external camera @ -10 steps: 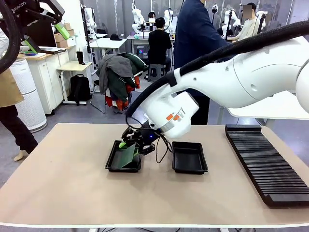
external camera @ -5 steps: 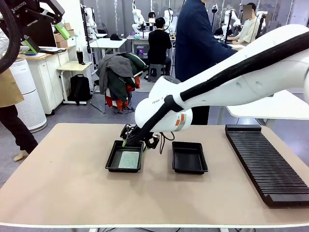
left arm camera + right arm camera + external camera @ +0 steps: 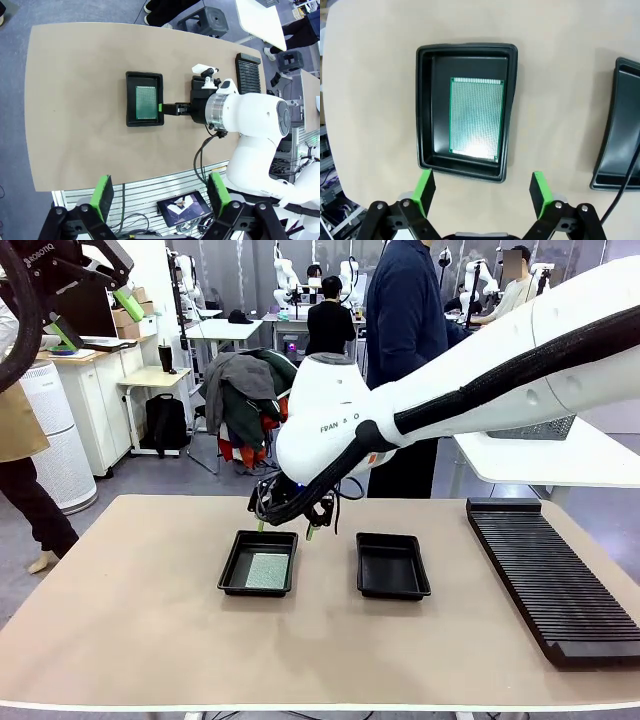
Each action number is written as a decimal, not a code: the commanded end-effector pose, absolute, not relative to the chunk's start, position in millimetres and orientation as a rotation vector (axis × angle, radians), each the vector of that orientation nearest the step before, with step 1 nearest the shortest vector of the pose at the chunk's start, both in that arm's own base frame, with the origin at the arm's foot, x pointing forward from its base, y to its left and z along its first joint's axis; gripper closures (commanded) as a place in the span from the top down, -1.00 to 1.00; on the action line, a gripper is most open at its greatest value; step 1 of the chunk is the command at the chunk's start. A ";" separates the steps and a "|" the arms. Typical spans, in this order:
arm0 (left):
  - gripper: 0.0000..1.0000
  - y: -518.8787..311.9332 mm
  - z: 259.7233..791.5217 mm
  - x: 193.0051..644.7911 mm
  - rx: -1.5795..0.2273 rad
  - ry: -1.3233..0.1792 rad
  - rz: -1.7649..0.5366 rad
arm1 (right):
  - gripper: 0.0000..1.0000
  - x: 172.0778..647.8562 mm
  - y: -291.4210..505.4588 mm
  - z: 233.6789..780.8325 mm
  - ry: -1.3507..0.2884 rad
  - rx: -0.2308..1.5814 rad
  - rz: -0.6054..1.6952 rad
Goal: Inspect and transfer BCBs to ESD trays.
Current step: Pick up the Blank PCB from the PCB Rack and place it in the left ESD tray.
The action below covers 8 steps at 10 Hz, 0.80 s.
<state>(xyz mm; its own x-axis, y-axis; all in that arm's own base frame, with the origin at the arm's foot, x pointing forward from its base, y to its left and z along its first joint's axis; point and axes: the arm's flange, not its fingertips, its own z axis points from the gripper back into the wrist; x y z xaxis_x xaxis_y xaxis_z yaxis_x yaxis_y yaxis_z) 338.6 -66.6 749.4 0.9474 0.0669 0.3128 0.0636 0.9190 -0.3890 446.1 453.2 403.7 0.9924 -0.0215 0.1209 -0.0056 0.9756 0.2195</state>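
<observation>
BCB point(image 3: 476, 117) lies flat in the left ESD tray point(image 3: 422, 100), straight below the right end effector point(image 3: 481, 192), whose fingers point(image 3: 425, 187) are spread and empty. Its long axis runs crosswise to the finger line, so they'd straddle the short width. Left end effector point(image 3: 160, 192), also spread, hangs far higher

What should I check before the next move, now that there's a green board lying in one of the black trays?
1. The thin green rectangular circuit board lies flat on the floor of the shallow black plastic tray: ok.
2. The right pincer is open, holding nothing, above that tray: ok.
3. The left pincer is open, high above the table: ok.
4. The second black tray is empty: ok.
5. Board surface free of defects: cannot tell, too small.
</observation>
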 end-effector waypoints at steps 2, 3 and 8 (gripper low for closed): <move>1.00 -66.0 747.9 338.7 -0.409 -0.327 0.004 | 1.00 444.4 453.9 409.1 -0.110 0.156 -0.034; 1.00 -66.0 747.9 338.7 -0.409 -0.327 0.004 | 1.00 444.7 453.4 410.3 -0.108 0.149 -0.033; 1.00 -66.0 747.9 338.7 -0.409 -0.327 0.004 | 1.00 445.2 452.4 406.4 -0.099 0.186 -0.006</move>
